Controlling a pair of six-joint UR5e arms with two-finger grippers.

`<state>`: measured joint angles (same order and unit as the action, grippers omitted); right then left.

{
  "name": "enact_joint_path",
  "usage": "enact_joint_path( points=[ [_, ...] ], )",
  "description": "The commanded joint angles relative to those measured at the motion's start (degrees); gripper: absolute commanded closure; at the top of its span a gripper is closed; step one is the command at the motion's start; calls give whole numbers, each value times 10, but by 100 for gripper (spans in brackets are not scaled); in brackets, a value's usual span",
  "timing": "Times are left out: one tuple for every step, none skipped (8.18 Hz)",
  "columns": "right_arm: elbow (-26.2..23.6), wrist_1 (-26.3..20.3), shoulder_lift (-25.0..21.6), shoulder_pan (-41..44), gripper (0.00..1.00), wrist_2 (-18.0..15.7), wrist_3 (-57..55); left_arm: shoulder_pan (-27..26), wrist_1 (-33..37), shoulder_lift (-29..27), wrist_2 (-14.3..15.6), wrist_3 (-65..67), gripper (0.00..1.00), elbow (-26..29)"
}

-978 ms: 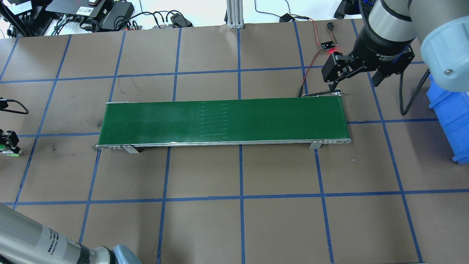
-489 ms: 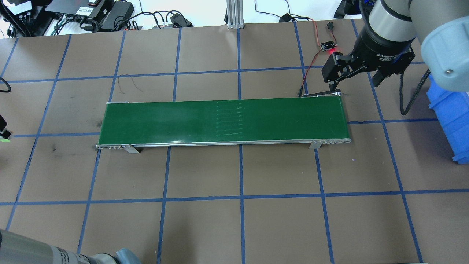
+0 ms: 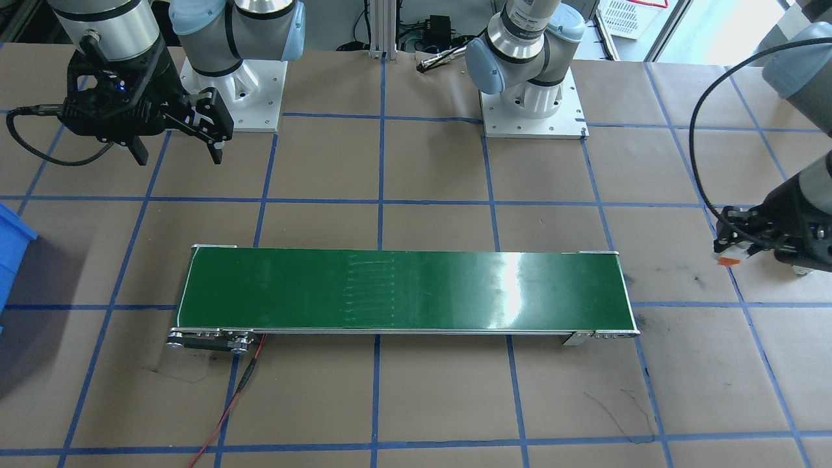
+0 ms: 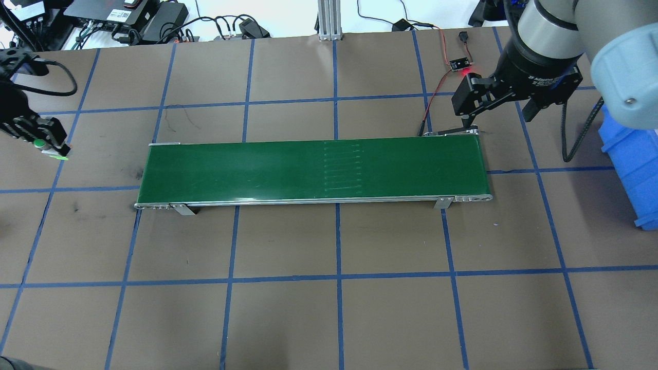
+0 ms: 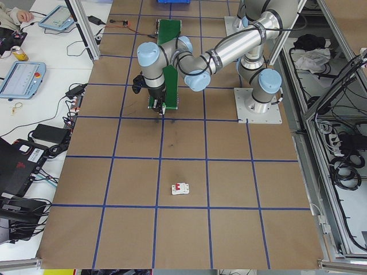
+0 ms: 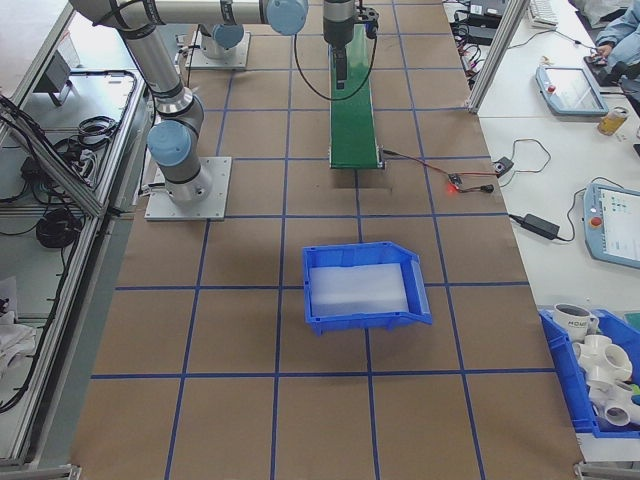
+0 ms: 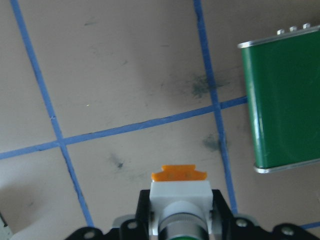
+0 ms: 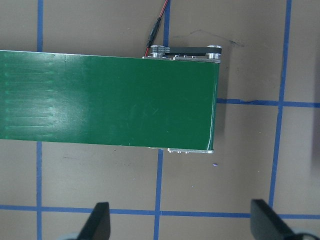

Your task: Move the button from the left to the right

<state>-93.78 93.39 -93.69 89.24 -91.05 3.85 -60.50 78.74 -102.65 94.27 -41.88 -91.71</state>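
The button (image 7: 179,197) sits clamped in the left gripper (image 4: 43,141), held above the brown paper table (image 4: 339,241) just off the left end of the belt (image 4: 308,169). The left wrist view shows its blocky white body, a thin orange tab at the far end and a ribbed grey collar under the cap; the overhead view shows a bit of the green cap between the black fingers (image 4: 51,134). In the front-facing view the orange end pokes out below the gripper (image 3: 731,250).

The belt is a long flat strip of smooth, glossy green material in a silver metal frame, with a patch of faint parallel lines across it. Nothing lies on it. A red and black wire (image 4: 437,85) runs from its right end to a small black board with a red light (image 4: 461,63).

The right gripper (image 4: 501,110) hangs over the right end of the belt with its jaws wide apart and nothing between them; its black wrist carries white lettering too small to read.

A blue plastic bin (image 6: 362,285), open at the front, stands past the belt's right end with a whitish sheet on its floor. A small white breaker (image 5: 180,188) with a red tab lies alone on the table, well apart from the left end.
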Motion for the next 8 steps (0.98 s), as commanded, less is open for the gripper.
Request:
enact_joint_path(
  points=[
    [0,-1,0,0,0,0,0,-95,-11,-6,1,70,100,-4],
    [0,0,0,0,0,0,0,-104,-30,-15,0,86,100,-5],
    [0,0,0,0,0,0,0,-109,-34,-23,-10,98,100,-5],
    [0,-1,0,0,0,0,0,-115,-34,-26,-42,102,100,-9],
    [0,0,0,0,0,0,0,-120,-35,-28,-44,124,100,-17],
    [0,0,0,0,0,0,0,-124,-40,-39,-44,144,100,-28],
    [0,0,0,0,0,0,0,-130,-58,-51,-44,147,100,-36],
    [0,0,1,0,0,0,0,-132,-60,-61,-39,150,100,-47]
  ],
)
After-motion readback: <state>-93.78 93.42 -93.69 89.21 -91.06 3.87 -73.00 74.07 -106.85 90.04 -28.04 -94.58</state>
